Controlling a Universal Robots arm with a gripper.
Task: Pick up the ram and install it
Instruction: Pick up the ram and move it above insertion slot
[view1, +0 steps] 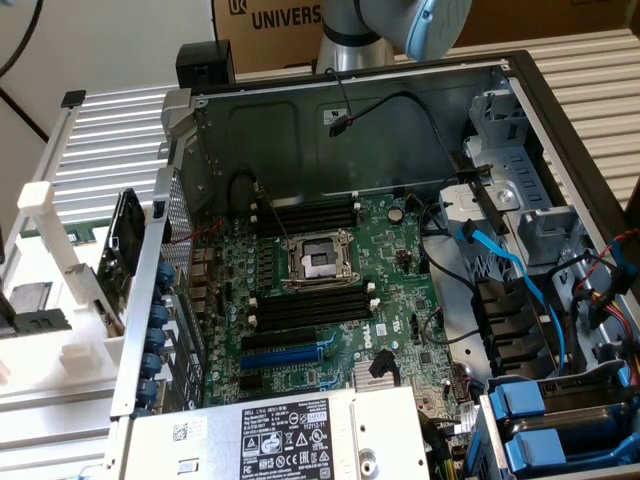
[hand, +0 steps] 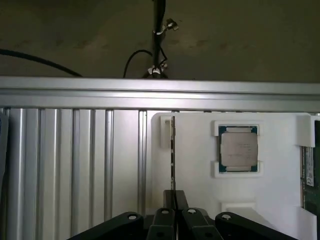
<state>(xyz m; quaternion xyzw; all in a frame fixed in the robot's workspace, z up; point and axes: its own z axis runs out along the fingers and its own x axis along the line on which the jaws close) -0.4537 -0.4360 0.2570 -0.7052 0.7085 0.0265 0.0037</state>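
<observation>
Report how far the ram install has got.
Nothing finished yet. In hand: the gripper is lined up with the ram, which stands edge-on in the white holder. Left: the motherboard's black memory slots are empty, so pickup and seating remain.

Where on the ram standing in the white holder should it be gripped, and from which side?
Probably pinch the ram across its two flat faces, near the exposed long edge, coming straight onto that edge as the gripper is lined up. It stands edge-on in the white holder, so only the faces offer grip.
</observation>
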